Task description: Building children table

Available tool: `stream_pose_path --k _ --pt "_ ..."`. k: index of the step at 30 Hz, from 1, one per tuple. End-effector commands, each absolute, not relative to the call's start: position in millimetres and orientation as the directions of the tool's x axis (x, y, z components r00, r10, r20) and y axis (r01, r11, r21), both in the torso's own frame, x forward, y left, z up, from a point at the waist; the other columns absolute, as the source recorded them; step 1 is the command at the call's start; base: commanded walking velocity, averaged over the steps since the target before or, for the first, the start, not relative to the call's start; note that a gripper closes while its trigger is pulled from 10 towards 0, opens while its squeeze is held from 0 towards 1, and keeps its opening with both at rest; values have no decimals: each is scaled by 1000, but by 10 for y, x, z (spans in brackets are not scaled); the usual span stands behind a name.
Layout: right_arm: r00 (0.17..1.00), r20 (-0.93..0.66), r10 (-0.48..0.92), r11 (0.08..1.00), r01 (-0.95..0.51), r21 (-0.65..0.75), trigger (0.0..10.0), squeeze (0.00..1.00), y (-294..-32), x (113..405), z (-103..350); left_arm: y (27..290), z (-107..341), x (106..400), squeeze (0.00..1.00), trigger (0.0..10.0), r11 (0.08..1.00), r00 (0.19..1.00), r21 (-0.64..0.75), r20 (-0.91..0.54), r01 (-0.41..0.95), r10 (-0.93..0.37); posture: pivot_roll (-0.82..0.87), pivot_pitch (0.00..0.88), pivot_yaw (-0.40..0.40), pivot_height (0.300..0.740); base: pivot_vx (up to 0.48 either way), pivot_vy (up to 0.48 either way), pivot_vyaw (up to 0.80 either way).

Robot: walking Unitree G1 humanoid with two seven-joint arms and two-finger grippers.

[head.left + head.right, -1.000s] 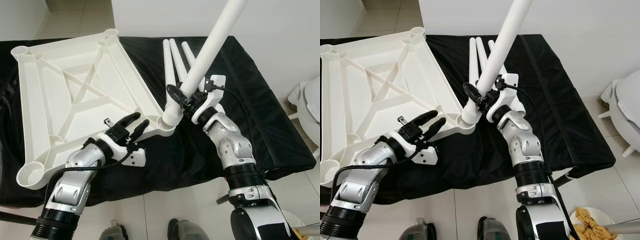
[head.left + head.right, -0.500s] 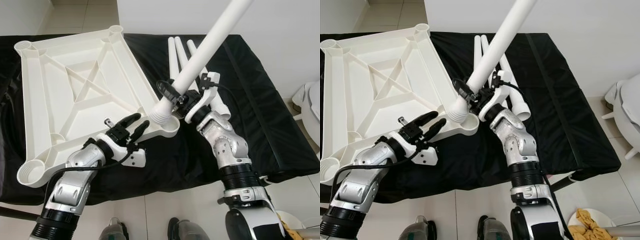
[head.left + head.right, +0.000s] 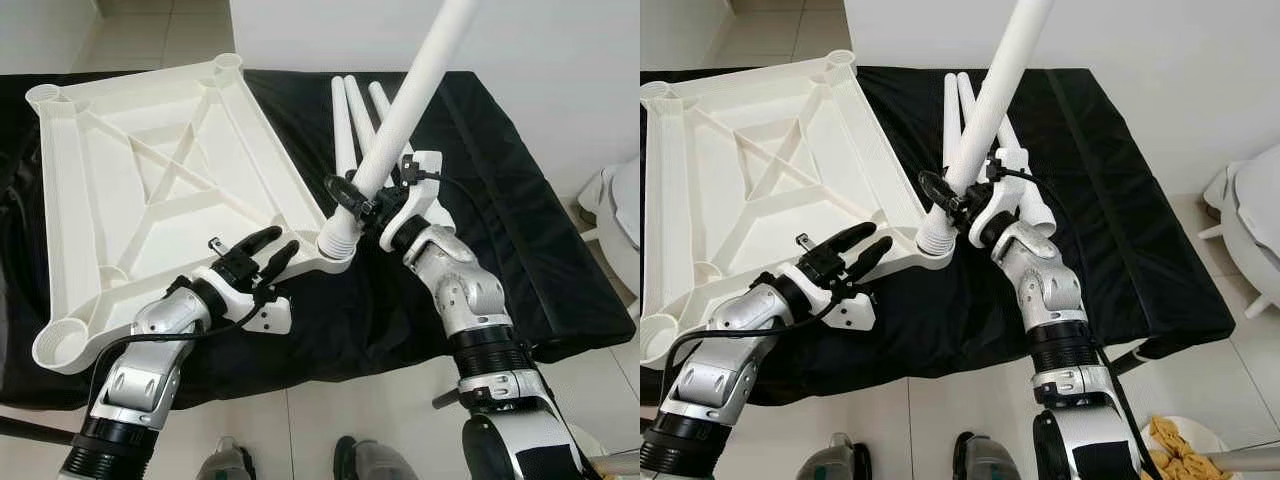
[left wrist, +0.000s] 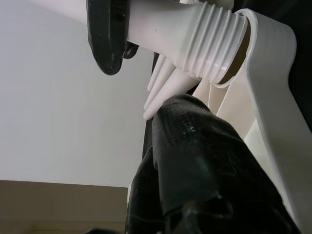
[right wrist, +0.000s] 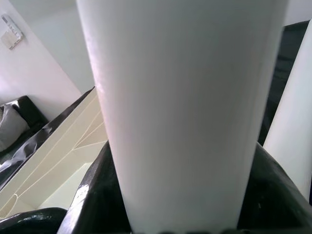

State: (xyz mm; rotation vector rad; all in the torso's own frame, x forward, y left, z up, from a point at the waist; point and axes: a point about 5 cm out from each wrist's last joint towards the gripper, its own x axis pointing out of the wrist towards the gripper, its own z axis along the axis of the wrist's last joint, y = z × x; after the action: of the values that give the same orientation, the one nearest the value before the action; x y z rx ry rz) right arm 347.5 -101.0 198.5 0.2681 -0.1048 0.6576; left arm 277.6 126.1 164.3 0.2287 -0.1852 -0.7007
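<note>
The white plastic table top (image 3: pixel 150 190) lies upside down on the left part of the black-covered surface (image 3: pixel 520 200), its near right corner socket near the surface's middle. The right gripper (image 3: pixel 372 205) has its jaws closed around a long white plastic table leg (image 3: pixel 405 110), tilted up to the far right, threaded end at that socket. The left gripper (image 3: pixel 268 250) rests at the near rim with jaws narrowly parted. Three more white legs (image 3: pixel 345 130) lie behind. Pale tiled floor (image 3: pixel 330 420) lies near.
</note>
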Motion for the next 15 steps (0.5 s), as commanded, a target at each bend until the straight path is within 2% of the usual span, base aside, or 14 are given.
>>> stream_pose_path --k 1,8,15 --pt "829 72 555 804 -557 207 10000 0 -1104 3474 1760 1246 1640 2758 0 10000 723 734 271 79 636 -675 15 145 -21 740 0 0 0" --pt "792 71 607 793 -609 11 10000 0 -961 3362 1709 1243 1641 2759 0 10000 721 732 270 79 638 -677 18 145 -25 740 0 0 0" --pt "771 72 633 774 -634 -10 10000 0 -900 3292 1667 1258 1639 2751 0 10000 723 735 270 77 636 -674 21 142 -26 740 0 0 0"
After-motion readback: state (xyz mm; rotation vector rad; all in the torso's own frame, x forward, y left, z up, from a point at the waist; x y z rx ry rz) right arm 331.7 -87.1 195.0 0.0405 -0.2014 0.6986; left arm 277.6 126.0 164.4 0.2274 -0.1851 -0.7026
